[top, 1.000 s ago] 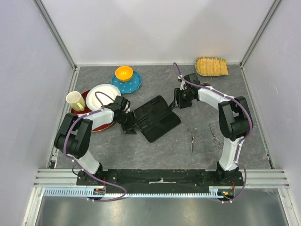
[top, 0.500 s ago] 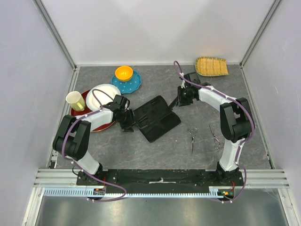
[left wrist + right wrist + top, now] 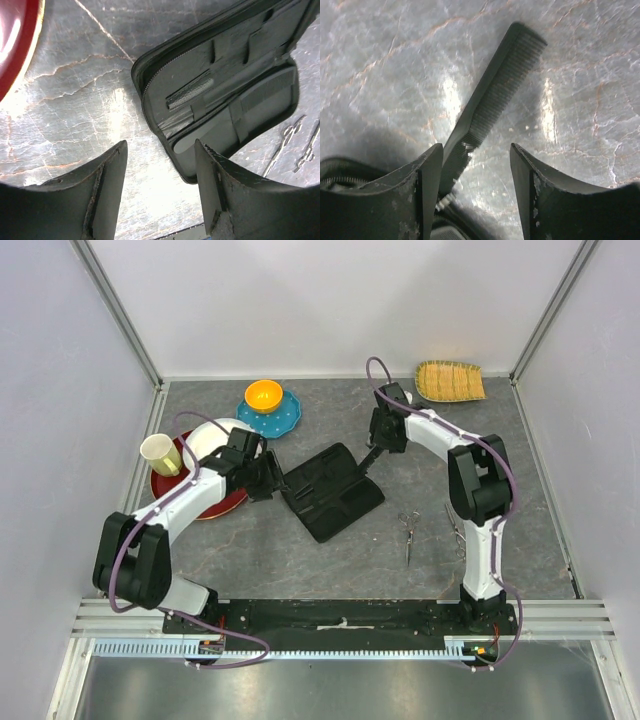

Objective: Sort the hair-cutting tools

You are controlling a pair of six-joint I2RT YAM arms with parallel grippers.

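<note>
Both fingers of the right pincer (image 3: pixel 475 147) stand wide apart over a slim black comb (image 3: pixel 495 85) lying on the counter (image 3: pixel 580 60) beside the open zip case (image 3: pixel 225 75), the left pincer (image 3: pixel 160 145) gapes empty at the case's other side, and two silver scissors (image 3: pixel 408 528) lie nearer the arm bases.

The scene is recognised as a robotics laboratory test cell, not a home or a shop. The work area is boxed in on the left, right and far sides by plain white panels (image 3: pixel 60 390) held in aluminium profiles (image 3: pixel 118 315). A grey stone-patterned tabletop (image 3: pixel 330 560) is enclosed by them. A left arm (image 3: pixel 185 495) and a right arm (image 3: pixel 440 440) are mounted on a black base plate (image 3: pixel 340 612) set on an aluminium rail (image 3: pixel 570 618) at the near edge, and purple cables (image 3: pixel 368 370) are looped along them. Unrelated household items are spread over the far half: a yellow cup (image 3: pixel 158 453), an orange bowl (image 3: pixel 264 395) on a blue plate (image 3: pixel 285 418), and a woven tray (image 3: pixel 450 380).
</note>
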